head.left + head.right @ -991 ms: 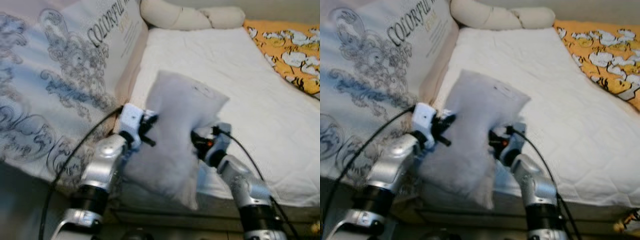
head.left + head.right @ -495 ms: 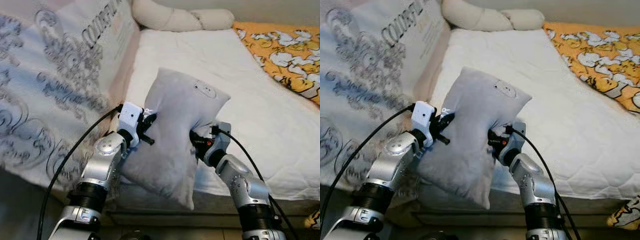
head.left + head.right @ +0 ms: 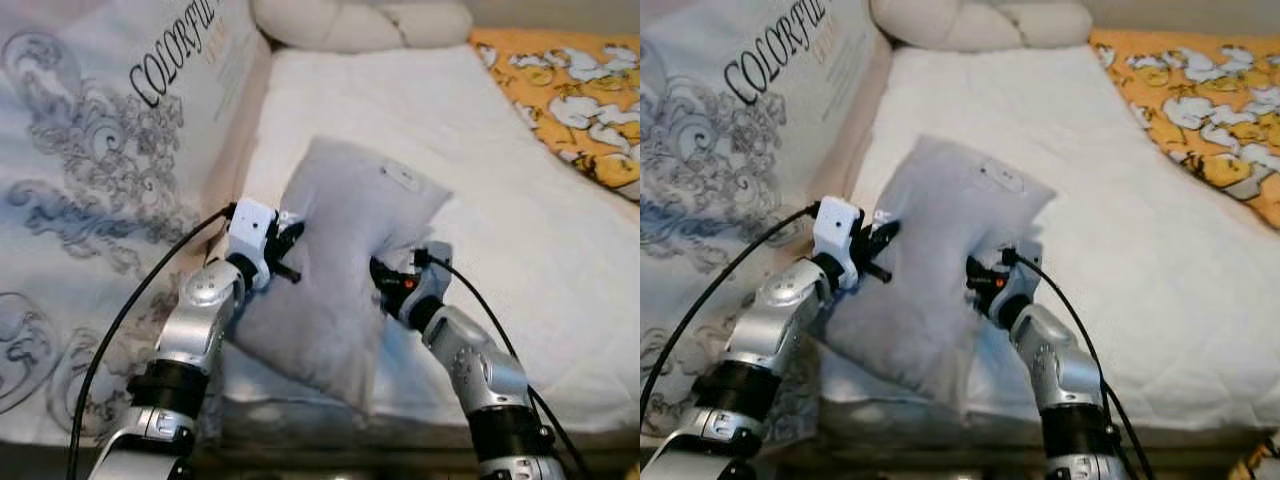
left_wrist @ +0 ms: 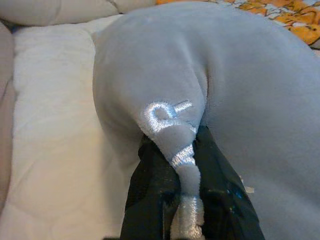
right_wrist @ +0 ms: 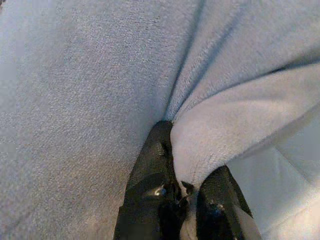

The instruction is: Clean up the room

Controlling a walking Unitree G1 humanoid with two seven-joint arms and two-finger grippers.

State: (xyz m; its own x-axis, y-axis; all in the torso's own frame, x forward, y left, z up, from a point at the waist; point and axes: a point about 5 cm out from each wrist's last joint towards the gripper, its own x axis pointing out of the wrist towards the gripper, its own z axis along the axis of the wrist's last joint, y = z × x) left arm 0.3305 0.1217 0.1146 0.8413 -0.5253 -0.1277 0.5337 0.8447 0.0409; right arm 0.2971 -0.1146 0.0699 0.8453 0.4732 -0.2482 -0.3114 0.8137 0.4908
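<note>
One grey pillow point(image 3: 340, 270) is counted at the centre. Two grippers are counted: the left gripper point(image 3: 290, 245) at 9 o'clock of the pillow and the right gripper point(image 3: 385, 280) at 4 o'clock. One white mattress point(image 3: 520, 220), one orange patterned blanket point(image 3: 570, 90) at 2 o'clock, one cream bolster point(image 3: 350, 22) at 12 o'clock and one printed quilt point(image 3: 90, 180) at 9 o'clock are counted.

The pillow point(image 3: 345, 265) sits over the near edge of the bed point(image 3: 520, 230), pinched between the left gripper point(image 3: 290, 250) and right gripper point(image 3: 385, 280), with a quilt point(image 3: 90, 190) at left, a blanket point(image 3: 570, 90) far right, and a bolster point(image 3: 360, 22) behind.
</note>
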